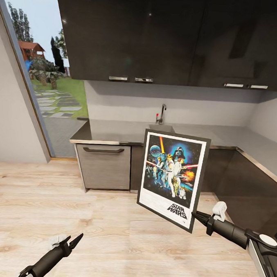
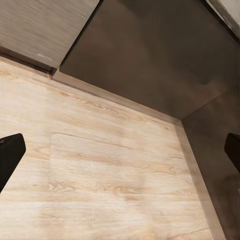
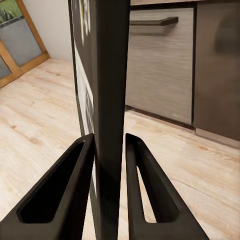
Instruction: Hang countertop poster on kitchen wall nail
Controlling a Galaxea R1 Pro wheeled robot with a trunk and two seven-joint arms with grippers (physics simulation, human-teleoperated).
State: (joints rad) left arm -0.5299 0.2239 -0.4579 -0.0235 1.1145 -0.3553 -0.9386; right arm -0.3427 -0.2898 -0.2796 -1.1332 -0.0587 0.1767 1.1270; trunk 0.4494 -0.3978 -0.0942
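Observation:
The poster (image 1: 173, 177), a framed Star Wars print with a white border, hangs upright and slightly tilted in the air in front of the kitchen countertop (image 1: 110, 132). My right gripper (image 1: 194, 216) is shut on its lower right corner. In the right wrist view the poster (image 3: 110, 75) stands edge-on as a dark slab, clamped between the two fingers (image 3: 65, 200). My left gripper (image 1: 77, 239) hovers low over the wooden floor; its wrist view shows the gripper (image 2: 120, 150) open with nothing between its fingers. No wall nail is in view.
The countertop carries an inset sink (image 1: 161, 127) with a slim tap (image 1: 161, 113), and runs on along the right wall. Dark upper cabinets (image 1: 169, 38) hang above it. A drawer front with a handle (image 1: 103, 165) sits below. A glass opening onto the garden (image 1: 51, 88) stands at the left.

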